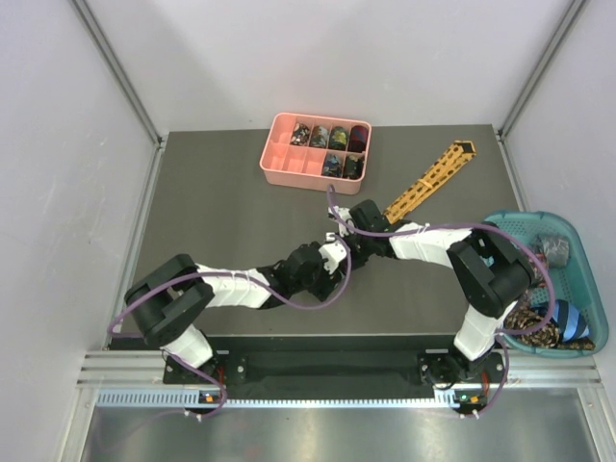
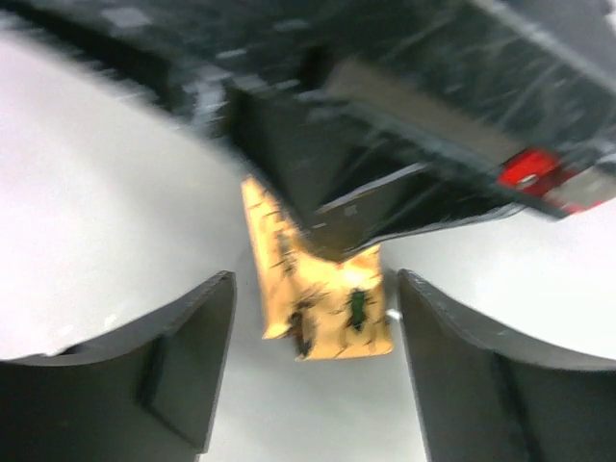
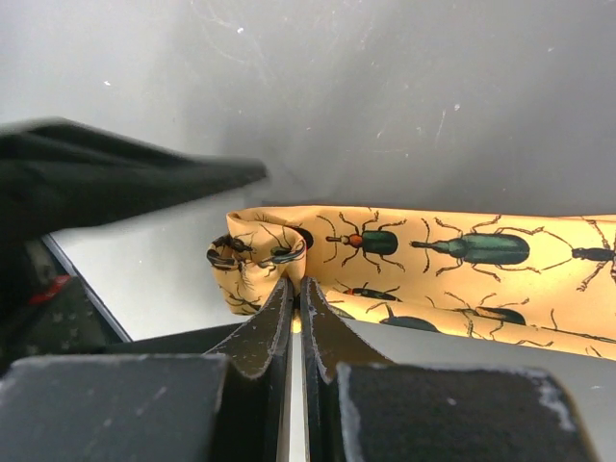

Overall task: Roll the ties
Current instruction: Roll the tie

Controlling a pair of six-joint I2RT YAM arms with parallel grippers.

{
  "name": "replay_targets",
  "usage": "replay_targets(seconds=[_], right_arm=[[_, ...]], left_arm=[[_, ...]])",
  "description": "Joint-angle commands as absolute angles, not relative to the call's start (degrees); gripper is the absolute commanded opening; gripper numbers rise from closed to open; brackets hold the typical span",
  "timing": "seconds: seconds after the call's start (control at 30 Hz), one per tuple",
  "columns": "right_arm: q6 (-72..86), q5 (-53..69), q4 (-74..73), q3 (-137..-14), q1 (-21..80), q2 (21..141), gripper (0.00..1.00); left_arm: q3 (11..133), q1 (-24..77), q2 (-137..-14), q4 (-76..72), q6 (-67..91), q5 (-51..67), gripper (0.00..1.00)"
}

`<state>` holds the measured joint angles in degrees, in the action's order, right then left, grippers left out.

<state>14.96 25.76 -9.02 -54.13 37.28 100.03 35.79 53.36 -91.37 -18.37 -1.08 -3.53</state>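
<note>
Right jaws: closed, pinching the near end of the golden-yellow fabric necktie (image 1: 428, 178), which is printed with dark and green beetles. In the right wrist view the end is doubled back into a small fold right at the tips, and a sliver of yellow shows between the two closed faces.

Left jaws: open. In the left wrist view they stand wide apart with the folded yellow end between them. The cloth looks clear of both sides, though motion blur makes contact hard to judge. The right jaws hang over the fold from above in that view, dark and smeared.

Position: both arms meet near the middle of the dark grey surface (image 1: 221, 202), with the left jaws just beside the right jaws, on the near side. From the pinched end the necktie runs flat and straight on the diagonal toward the far right corner, unrolled along the whole length I can see.

Elsewhere: the pink plastic compartment tray (image 1: 286, 157) sits at the far edge, just beyond the arms. Several small rolled ties (image 1: 332, 138) fill its right-hand compartments. The teal plastic basket (image 1: 520, 229) stands at the right edge beside my right arm, holding loose ties (image 1: 563, 322), one blue striped and one dark patterned.
</note>
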Motion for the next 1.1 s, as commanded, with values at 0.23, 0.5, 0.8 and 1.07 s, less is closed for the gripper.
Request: replay_targets(seconds=[0.23, 0.5, 0.8, 1.07], right_arm=[[14.2, 26.5, -7.6, -55.9, 36.5, 99.6, 0.0], [14.4, 26.5, -6.8, -55.4, 36.6, 99.1, 0.0], [14.2, 26.7, -6.9, -55.4, 36.6, 99.5, 0.0], [14.1, 27.3, -7.1, -55.6, 36.6, 99.8, 0.0]], left_arm=[[27.0, 53.4, -74.1, -31.1, 1.9, -12.6, 0.96], [33.5, 53.3, -79.9, -20.4, 3.6, -11.2, 0.95], [38.3, 53.4, -86.6, -13.1, 1.6, -8.5, 0.99], [39.0, 53.6, -89.7, -12.6, 0.5, -7.1, 0.99]])
